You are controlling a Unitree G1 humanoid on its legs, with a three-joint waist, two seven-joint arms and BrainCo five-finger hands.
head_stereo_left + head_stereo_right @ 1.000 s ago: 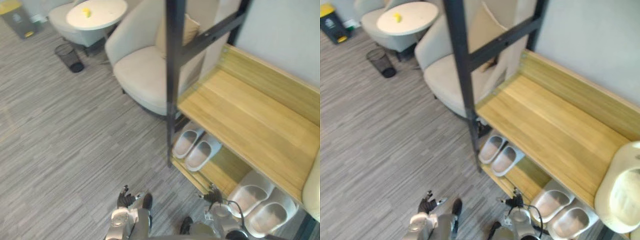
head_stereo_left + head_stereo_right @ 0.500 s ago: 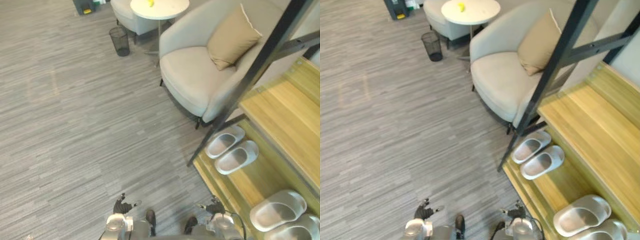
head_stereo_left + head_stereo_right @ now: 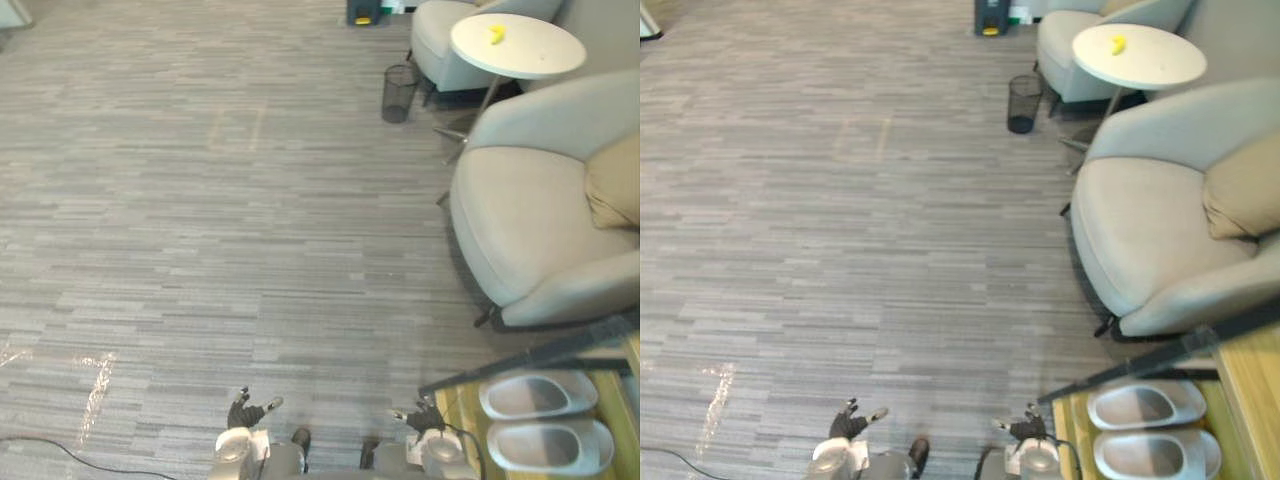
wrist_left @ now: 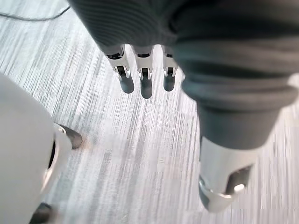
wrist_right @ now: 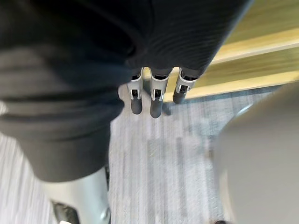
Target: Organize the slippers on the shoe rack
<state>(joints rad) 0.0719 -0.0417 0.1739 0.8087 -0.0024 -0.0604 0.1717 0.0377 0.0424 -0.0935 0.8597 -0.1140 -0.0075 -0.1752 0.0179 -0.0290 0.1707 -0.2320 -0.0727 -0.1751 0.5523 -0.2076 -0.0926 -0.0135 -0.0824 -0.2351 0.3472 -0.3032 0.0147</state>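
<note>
Grey striped floor (image 3: 200, 250) all around. On the right, a big pale armchair (image 3: 530, 210) with a tan cushion (image 3: 612, 195). Farther back, a round white table (image 3: 517, 45), another pale chair (image 3: 445, 45) and a small black bin (image 3: 399, 93).

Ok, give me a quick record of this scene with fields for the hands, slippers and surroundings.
left hand: open, empty, over the floor
right hand: open, empty, beside the shoe rack
slippers: pale pair, side by side on the rack's low shelf
surroundings: armchair, round side table, wire bin
</note>
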